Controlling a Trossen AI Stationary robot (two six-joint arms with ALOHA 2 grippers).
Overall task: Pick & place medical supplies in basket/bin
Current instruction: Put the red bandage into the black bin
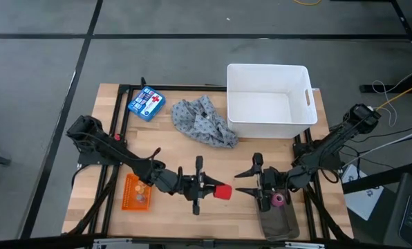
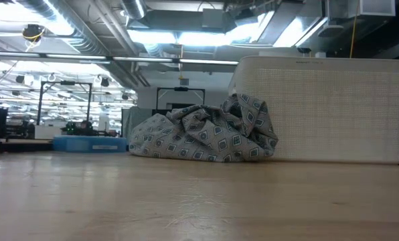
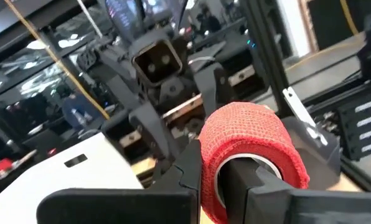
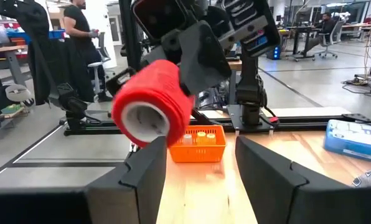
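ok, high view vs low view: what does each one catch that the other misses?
High only: left gripper shut on the red tape roll, right gripper open facing it, pink roll, orange basket.
Low only: the room behind the table.
Both: grey patterned cloth, white bin, blue box.

Count: 2 tape rolls visible, one red roll (image 1: 222, 191) and one pink roll (image 1: 280, 199). 1 grey cloth (image 1: 203, 122), 1 white bin (image 1: 268, 101), 1 orange basket (image 1: 136, 192), 1 blue box (image 1: 146, 103).
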